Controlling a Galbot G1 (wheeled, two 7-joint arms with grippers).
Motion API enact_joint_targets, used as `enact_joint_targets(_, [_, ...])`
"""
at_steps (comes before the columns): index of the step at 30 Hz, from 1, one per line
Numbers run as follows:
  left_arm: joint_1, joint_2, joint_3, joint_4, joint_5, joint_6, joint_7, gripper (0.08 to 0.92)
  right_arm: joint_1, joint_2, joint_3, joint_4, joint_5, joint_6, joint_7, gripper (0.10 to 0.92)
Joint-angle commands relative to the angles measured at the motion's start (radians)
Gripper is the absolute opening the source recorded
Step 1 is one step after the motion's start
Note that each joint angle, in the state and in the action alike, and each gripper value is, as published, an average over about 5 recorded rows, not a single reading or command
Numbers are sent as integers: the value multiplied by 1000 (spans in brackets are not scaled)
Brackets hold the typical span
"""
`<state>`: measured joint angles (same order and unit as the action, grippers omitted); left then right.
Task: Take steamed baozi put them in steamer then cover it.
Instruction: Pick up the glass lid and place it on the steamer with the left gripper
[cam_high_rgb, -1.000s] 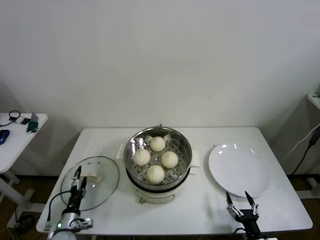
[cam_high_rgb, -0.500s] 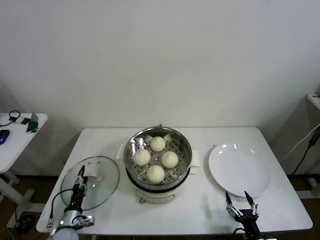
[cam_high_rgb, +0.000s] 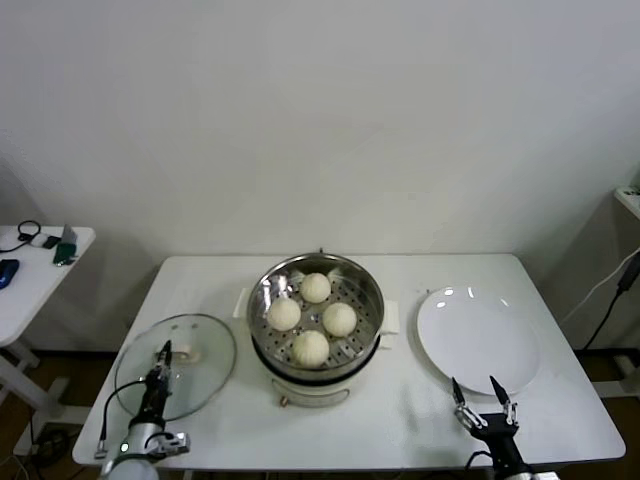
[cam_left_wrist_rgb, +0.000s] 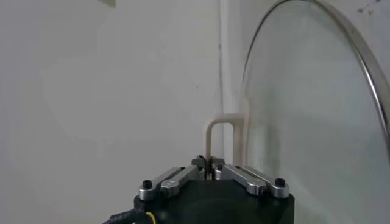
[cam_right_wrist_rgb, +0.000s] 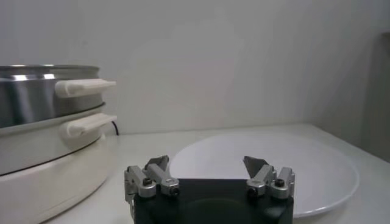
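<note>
Four cream-white steamed baozi (cam_high_rgb: 312, 317) resting inside shiny round steel steamer (cam_high_rgb: 367, 282) at table centre. Left gripper (cam_high_rgb: 164, 355) clenched on pale handle (cam_left_wrist_rgb: 219, 137) of clear glass cover (cam_high_rgb: 207, 352), lying left of steamer. Right gripper (cam_high_rgb: 482, 397) spread wide, empty, near white plate (cam_high_rgb: 478, 338).

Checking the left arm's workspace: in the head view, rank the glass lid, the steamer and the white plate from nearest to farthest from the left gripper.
1. Glass lid: in the left gripper's grip, table's left side.
2. Steamer: centre of the table.
3. White plate: far right, by the right gripper.
</note>
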<state>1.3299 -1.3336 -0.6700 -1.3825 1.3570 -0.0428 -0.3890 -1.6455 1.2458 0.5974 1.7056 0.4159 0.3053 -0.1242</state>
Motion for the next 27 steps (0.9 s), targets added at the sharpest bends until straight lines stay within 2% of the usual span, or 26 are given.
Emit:
enact_joint_targets(1, [41, 50, 7, -162, -154, 49, 77, 137, -1, -9, 1, 11, 0, -2, 1, 823])
enact_joint_targets(6, [79, 126, -3, -330, -285, 123, 154, 133, -1, -22, 1, 19, -6, -9, 1, 823])
enact_joint_targets(12, [116, 239, -18, -553, -409, 292, 310, 133, 3, -40, 4, 28, -17, -26, 2, 823])
enact_joint_targets(19, [47, 336, 37, -732, -446, 498, 443, 133, 15, -43, 3, 32, -20, -29, 4, 823])
enact_joint_targets(23, [-17, 350, 160, -795, -429, 597, 498, 133, 17, -43, 2, 31, -29, -28, 4, 823])
enact_joint_targets(27, [-80, 301, 341, -819, -295, 656, 533, 133, 22, -40, 2, 27, -38, -22, 5, 823])
